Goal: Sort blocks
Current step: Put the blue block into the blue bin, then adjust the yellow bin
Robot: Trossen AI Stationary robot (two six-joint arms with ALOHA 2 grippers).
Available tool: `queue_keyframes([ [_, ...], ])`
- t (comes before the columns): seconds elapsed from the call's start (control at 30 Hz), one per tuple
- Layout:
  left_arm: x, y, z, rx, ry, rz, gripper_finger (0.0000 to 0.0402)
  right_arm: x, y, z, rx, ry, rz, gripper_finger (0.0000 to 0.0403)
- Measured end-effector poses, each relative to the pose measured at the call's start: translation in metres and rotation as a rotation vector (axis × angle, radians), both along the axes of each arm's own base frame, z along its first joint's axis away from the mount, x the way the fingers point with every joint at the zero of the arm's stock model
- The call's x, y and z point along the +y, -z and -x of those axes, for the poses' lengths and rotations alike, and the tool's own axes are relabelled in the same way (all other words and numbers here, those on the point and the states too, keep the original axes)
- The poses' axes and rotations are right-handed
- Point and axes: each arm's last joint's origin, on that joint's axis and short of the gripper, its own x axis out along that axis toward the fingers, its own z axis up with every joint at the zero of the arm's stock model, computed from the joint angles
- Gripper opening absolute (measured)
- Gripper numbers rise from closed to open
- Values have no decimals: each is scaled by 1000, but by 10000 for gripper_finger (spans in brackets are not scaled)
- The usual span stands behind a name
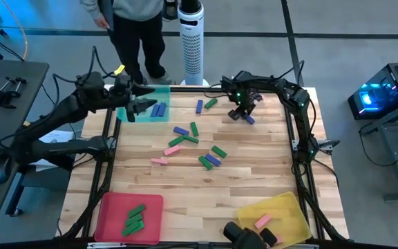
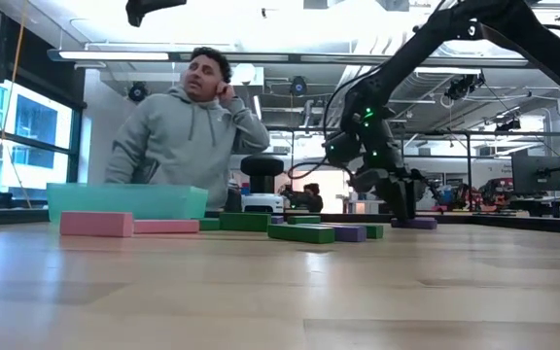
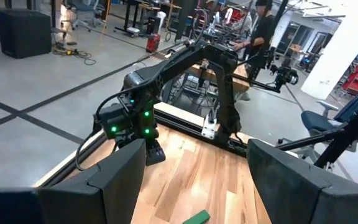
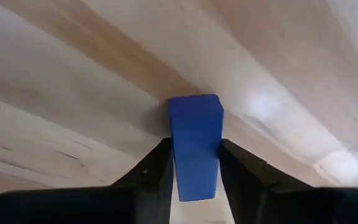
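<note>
A wooden table (image 1: 254,173) seen from above holds three trays and scattered small blocks. The right gripper (image 1: 244,113) is at about one o'clock on the table, lowered to the surface. Its fingers (image 4: 154,174) are clamped on either side of a blue block (image 4: 195,143), which touches the wood; the same block shows beside the gripper tip in the overhead view (image 1: 249,119).

The left gripper (image 1: 138,105) hovers over the teal tray (image 1: 163,93) at about eleven o'clock. Its jaws stand wide apart with nothing between them, as the left wrist view shows. Blue blocks (image 1: 159,109) lie in that tray.

A loose cluster of blocks (image 1: 192,138) in blue, green and pink lies around the table's centre. Two more, one blue (image 1: 199,106) and one green (image 1: 211,104), sit toward twelve o'clock.

The red tray (image 1: 109,207) at seven o'clock holds green blocks (image 1: 135,220). The yellow tray (image 1: 289,207) at five o'clock holds a pink block (image 1: 262,221).

A person (image 2: 191,136) in a grey hooded top stands beyond the table's far edge, one hand raised to the head.
</note>
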Motion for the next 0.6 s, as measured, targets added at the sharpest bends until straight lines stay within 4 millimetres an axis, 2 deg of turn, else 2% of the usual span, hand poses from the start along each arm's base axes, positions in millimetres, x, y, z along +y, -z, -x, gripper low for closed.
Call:
queue_keyframes([
  [0.13,0,0,1,0,-27,-4,268,-5,-4,-7,-74,8,27,49],
  [0.23,2,1,0,10,-63,-5,268,-11,-9,-10,-139,17,31,28],
  [0.37,5,3,-4,25,-86,2,268,-17,-18,-16,-205,-16,22,23],
  [0.6,11,6,-10,44,-156,1,268,-20,-49,-34,-281,-7,82,25],
])
